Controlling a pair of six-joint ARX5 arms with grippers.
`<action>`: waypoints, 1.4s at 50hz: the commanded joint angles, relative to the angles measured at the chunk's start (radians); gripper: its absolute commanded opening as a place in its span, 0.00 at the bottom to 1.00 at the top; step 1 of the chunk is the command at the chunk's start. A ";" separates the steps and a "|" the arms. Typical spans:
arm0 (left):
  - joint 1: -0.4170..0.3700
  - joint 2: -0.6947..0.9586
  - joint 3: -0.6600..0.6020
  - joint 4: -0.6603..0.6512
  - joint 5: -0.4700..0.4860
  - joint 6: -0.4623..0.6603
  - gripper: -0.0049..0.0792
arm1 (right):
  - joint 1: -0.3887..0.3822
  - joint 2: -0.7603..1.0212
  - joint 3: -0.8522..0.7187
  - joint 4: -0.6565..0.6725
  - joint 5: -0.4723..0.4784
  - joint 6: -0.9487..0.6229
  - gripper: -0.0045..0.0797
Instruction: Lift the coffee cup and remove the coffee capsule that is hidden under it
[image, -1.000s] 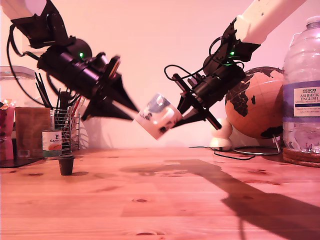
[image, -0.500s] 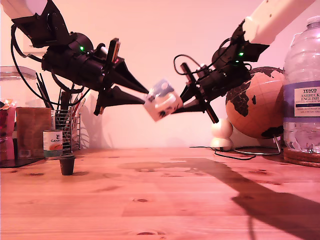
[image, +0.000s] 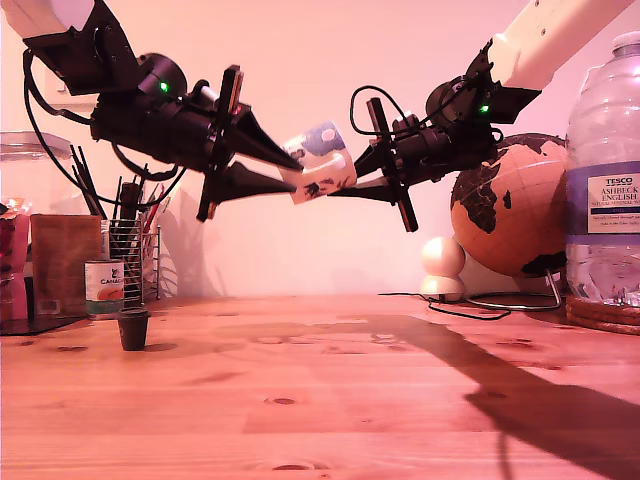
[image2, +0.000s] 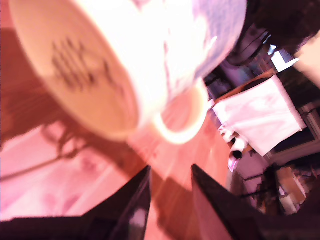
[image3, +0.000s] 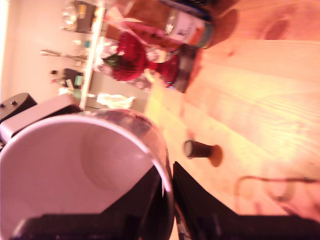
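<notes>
Brown coffee capsule (image: 132, 328) stands before tin can (image: 104, 287)

coffee cup (image2: 125, 60) blurred — rim cut off, tin can (image: 104, 287) label partly unreadable

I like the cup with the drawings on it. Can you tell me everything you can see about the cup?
The coffee cup is a white, ceramic-looking mug with dark blue drawings and a loop handle. It is up in the air, tipped on its side, far above the wooden table. My second end effector pinches its rim, one finger inside. My first end effector points at its base, which has a dark printed mark. Inside it looks empty.
</notes>
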 joint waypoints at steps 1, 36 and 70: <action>-0.001 -0.001 -0.010 0.032 0.005 -0.056 0.32 | 0.005 0.018 -0.001 0.028 -0.032 0.007 0.04; -0.002 -0.001 -0.010 0.298 -0.005 -0.311 0.39 | 0.005 0.018 -0.001 0.274 -0.089 0.234 0.04; -0.018 -0.001 -0.010 0.410 -0.003 -0.380 0.39 | 0.032 0.018 -0.001 0.320 -0.094 0.265 0.04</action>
